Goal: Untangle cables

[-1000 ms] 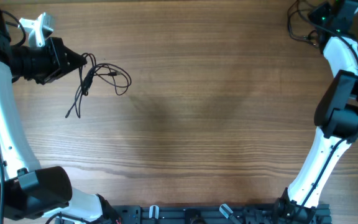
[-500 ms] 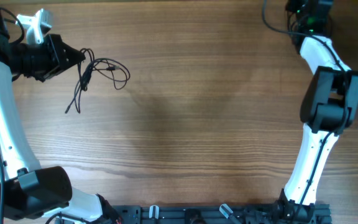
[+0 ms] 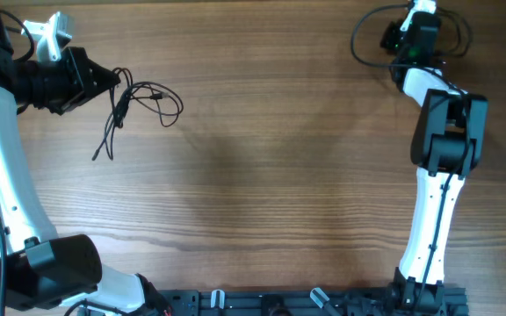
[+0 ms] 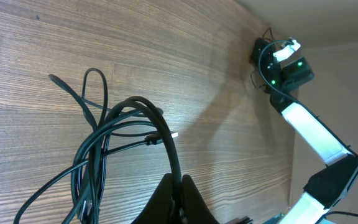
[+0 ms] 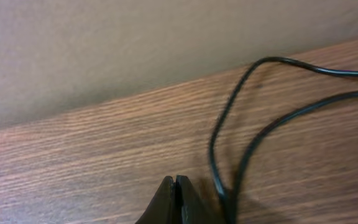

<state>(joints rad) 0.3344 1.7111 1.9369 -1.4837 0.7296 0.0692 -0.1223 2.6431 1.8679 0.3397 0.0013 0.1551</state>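
Pinching looped cables at the upper left of a wooden table

Several thin black strands are seen coiled together in the upper left of the overhead view, with loose ends trailing down across the wood. One strand is gripped between the closed fingertips of the left gripper. At the upper right, by the table's far edge, the right gripper is shown with its fingers pressed together and nothing visibly between them. A separate cable is curved just beside its tips.
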